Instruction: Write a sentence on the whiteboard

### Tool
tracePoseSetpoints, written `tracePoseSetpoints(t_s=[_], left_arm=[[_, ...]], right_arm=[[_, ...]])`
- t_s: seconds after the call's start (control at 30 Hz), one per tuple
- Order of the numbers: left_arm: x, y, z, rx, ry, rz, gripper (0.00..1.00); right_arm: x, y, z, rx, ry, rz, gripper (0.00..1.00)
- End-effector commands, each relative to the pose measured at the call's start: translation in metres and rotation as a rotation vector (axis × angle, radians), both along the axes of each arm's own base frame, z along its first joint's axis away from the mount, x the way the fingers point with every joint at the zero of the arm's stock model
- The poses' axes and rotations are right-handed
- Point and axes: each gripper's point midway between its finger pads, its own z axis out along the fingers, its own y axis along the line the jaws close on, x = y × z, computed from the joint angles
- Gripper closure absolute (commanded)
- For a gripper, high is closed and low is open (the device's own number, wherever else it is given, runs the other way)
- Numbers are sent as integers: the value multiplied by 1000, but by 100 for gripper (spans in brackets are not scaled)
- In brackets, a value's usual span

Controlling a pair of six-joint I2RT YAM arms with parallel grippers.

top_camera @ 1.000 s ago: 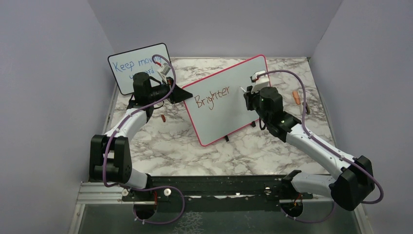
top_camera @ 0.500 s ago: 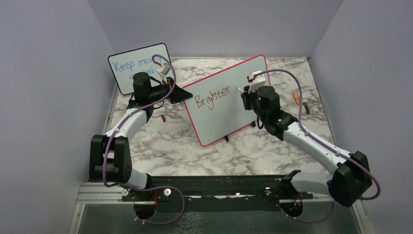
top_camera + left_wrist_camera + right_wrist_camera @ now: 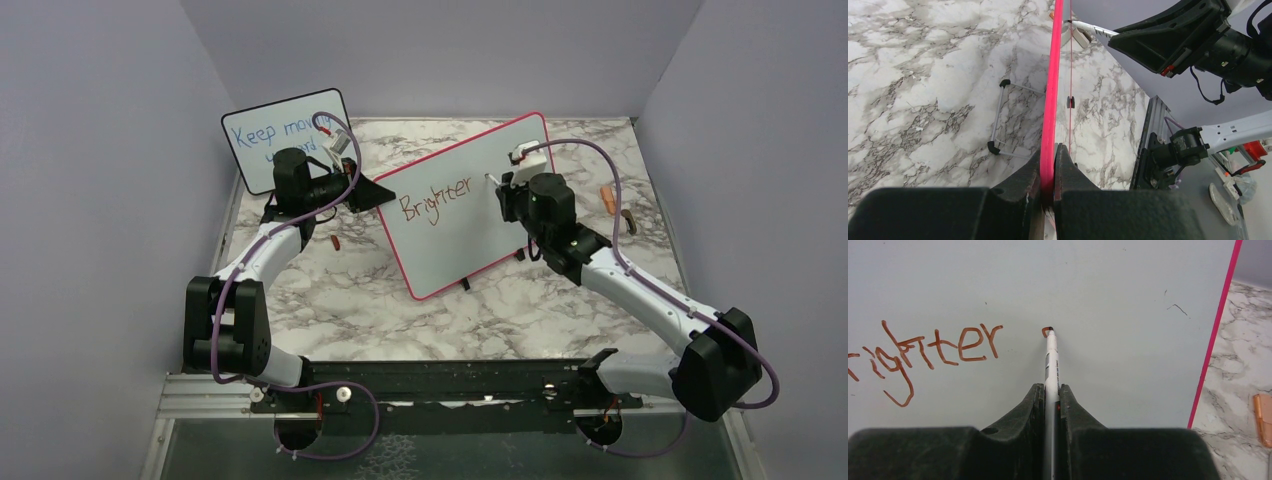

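Note:
The whiteboard [image 3: 455, 250], framed in red-pink, stands tilted in the middle of the table. The start of the sentence [image 3: 435, 198], "Brighter", runs across it in reddish-brown. My left gripper [image 3: 380, 193] is shut on the board's left edge; in the left wrist view the pink frame [image 3: 1053, 90] runs straight into the left gripper [image 3: 1049, 150]. My right gripper [image 3: 1050, 387] is shut on a white marker [image 3: 1051, 360]. The marker's tip touches the whiteboard [image 3: 1108, 300] at a small fresh curl just right of the word "righter" [image 3: 938, 347]. From above, the right gripper [image 3: 510, 190] is at the board's upper right part.
A smaller black-framed board [image 3: 285, 135] with blue writing stands at the back left behind the left arm. An orange cap [image 3: 606, 199] lies on the marble right of the whiteboard. A small red piece [image 3: 336, 242] lies near the left arm. A wire stand [image 3: 998, 120] rests behind the board.
The right gripper has shifted slightly left along the board with the marker. The left arm has not moved.

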Motion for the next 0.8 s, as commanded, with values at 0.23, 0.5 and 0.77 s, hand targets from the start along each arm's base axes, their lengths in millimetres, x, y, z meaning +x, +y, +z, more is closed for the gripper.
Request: tracePoseSetpoints(t_s=[0.23,0.5,0.77], left_arm=[[3,1,-41,81,71,33,100],[4,1,-41,82,71,35,100],[4,1,-41,82,71,36,100]], right_arm=[[15,-15,8,-30,-43,-53,99],[11,-17,20,-25,-63,-51,99],[4,-8,31,12,-75,10,99]])
